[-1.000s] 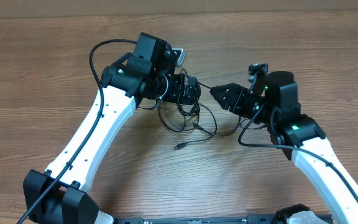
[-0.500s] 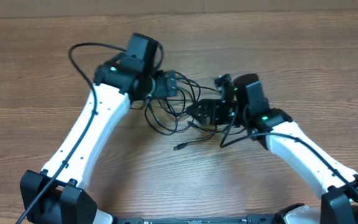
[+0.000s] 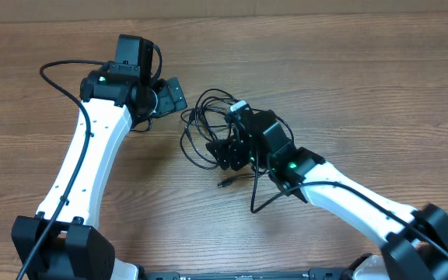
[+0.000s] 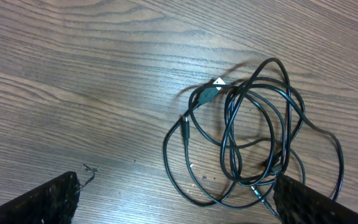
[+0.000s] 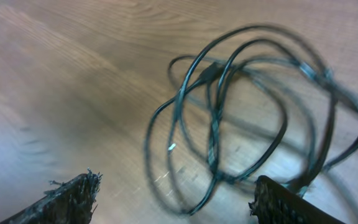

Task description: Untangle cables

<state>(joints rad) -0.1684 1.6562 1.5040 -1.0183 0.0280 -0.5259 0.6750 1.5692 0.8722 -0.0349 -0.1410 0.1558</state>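
So the left gripper [image 3: 171,94] has let go and backed off to the far left, fingers spread wide with nothing in them. Meanwhile the right gripper [image 3: 225,152] has swung in from the right and now sits right over the cables [image 3: 207,128], jaws apart and not pinching anything yet. The cables are just a loose, looped heap in the middle of the table [image 3: 348,70], still knotted. Looks to me like the right arm is picking a new strand.
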